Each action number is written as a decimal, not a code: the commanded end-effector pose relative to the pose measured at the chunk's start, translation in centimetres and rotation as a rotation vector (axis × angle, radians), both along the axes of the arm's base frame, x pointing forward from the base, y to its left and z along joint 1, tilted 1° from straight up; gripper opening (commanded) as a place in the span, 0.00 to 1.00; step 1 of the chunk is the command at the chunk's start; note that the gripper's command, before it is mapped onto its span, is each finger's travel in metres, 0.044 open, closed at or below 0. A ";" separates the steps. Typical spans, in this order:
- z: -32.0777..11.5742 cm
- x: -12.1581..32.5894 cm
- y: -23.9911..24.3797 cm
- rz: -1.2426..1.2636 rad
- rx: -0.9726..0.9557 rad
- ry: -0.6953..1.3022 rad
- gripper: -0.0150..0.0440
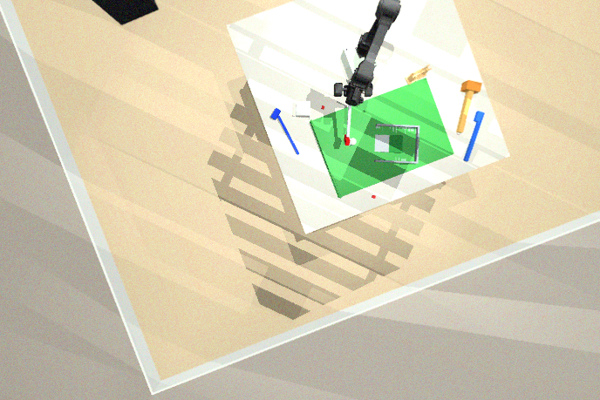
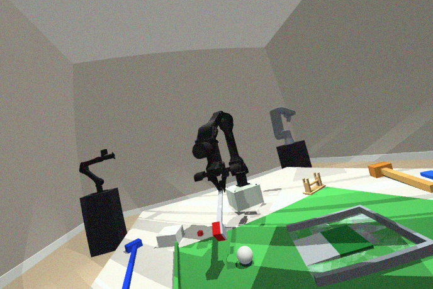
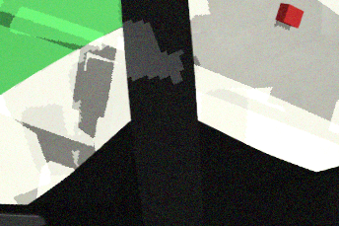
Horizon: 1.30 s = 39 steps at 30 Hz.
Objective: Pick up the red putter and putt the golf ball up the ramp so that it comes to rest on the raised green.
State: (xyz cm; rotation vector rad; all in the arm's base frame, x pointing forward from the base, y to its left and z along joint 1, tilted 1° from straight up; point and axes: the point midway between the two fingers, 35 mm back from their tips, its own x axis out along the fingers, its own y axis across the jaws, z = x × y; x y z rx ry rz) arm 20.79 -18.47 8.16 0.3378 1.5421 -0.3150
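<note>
My gripper (image 1: 352, 102) (image 2: 221, 189) is shut on the red putter (image 1: 348, 119) (image 2: 219, 208), whose pale shaft points down and away from the fingers. Its red head hangs above the green mat (image 1: 339, 185) (image 2: 192, 271), with its shadow apart from it. The white golf ball (image 1: 353, 141) (image 2: 245, 255) rests on the mat; from above, the head shows just left of it. The light ramp (image 1: 381, 143) (image 2: 316, 249) leads to the raised green (image 1: 396, 143) (image 2: 346, 240), inside a grey three-sided border (image 1: 418, 144) (image 2: 371, 264). The wrist view does not show ball or putter head.
A blue hammer (image 1: 287, 134) (image 2: 130, 264) and a white block (image 1: 303, 109) (image 2: 169, 237) lie left of the mat. Red cubes (image 1: 323, 107) (image 2: 199, 233) (image 3: 290, 16) are near its edges. A wooden rack (image 1: 418, 74) (image 2: 313, 189), an orange-headed mallet (image 1: 471, 86) (image 2: 380, 169) and another blue tool (image 1: 473, 136) are right.
</note>
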 end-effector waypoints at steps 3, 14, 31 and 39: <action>0.4 -0.2 -0.7 -0.047 -0.010 -0.004 0.25; -3.6 -0.2 -0.7 -0.047 -0.010 -0.004 0.25; -5.6 -0.1 -0.7 -0.047 -0.010 -0.004 0.25; -6.7 -0.2 -0.7 -0.047 -0.010 -0.004 0.25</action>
